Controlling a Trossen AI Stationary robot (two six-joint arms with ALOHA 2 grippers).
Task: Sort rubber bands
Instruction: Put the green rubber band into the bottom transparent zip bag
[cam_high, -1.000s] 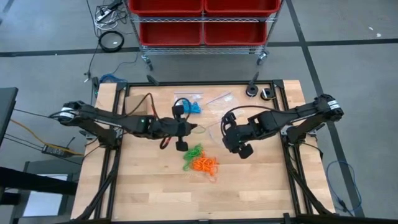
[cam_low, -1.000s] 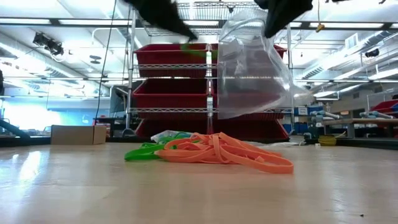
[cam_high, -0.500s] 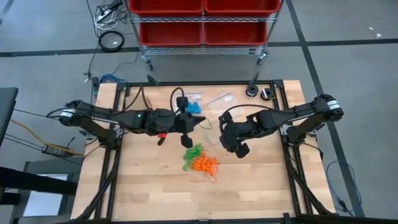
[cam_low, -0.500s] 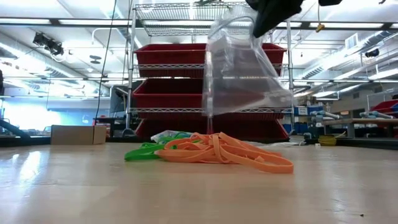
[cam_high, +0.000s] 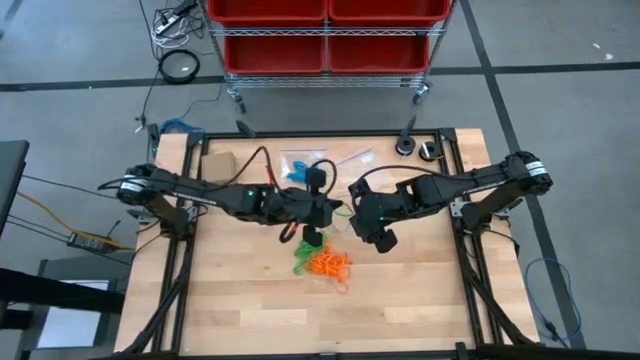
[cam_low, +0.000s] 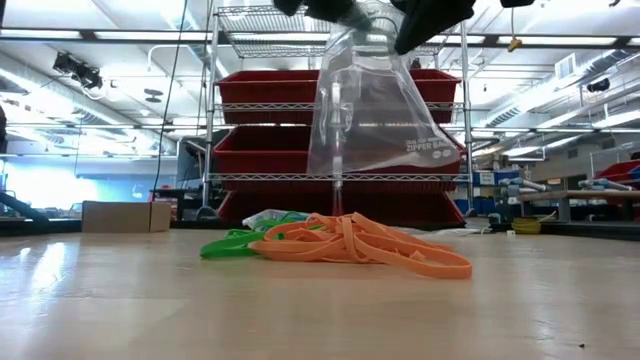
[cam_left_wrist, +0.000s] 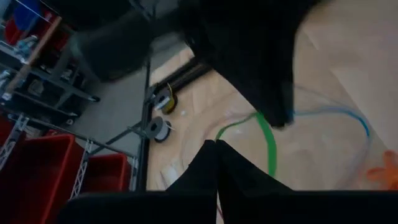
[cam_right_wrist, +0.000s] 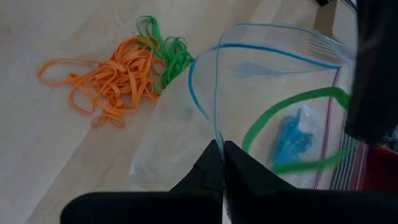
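Right gripper (cam_right_wrist: 219, 163) pinching clear bag (cam_low: 385, 115), top cropped

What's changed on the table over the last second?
The left tool, shut on a green rubber band, swung right to the mouth of the clear zip bag. The right tool, shut on the bag's rim, shifted slightly left. The orange and green pile stayed put.
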